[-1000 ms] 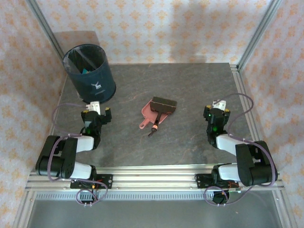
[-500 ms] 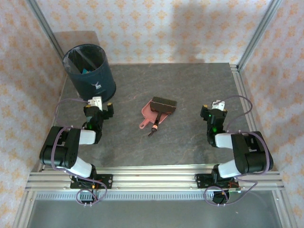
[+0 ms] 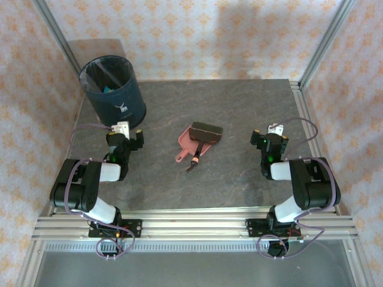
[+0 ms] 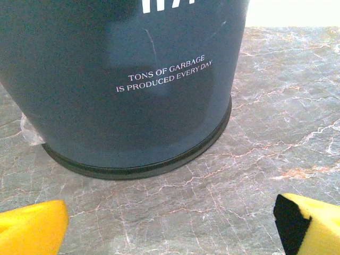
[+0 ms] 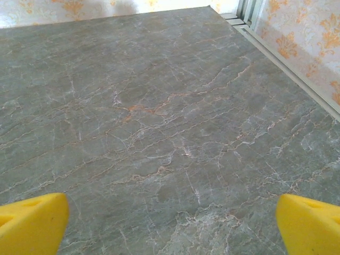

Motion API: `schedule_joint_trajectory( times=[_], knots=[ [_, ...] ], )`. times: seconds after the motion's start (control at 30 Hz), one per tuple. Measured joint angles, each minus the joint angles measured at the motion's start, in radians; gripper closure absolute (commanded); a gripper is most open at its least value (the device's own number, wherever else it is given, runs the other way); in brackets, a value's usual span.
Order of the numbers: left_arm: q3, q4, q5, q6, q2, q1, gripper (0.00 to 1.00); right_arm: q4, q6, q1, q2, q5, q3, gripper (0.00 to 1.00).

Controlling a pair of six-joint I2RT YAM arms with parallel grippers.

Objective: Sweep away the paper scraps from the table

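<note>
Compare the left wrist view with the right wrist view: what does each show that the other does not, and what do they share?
Left wrist, not right: a dark blue bin standing on the table, white slogan printed on its side. Right wrist, not left: a silver rail along the table's far right edge. Both: the grey stone-patterned table, and yellow fingers, the left fingers and the right fingers, spread wide with nothing between them.
</note>
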Motion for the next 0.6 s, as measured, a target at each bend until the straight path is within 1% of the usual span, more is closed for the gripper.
schedule_joint_trajectory(
  times=[0.6],
  knots=[
    [0.000,-0.007,0.003,0.000,0.000,0.000,0.00,0.000,0.004,0.000,0.000,-0.011,0.000,0.00]
  ],
)
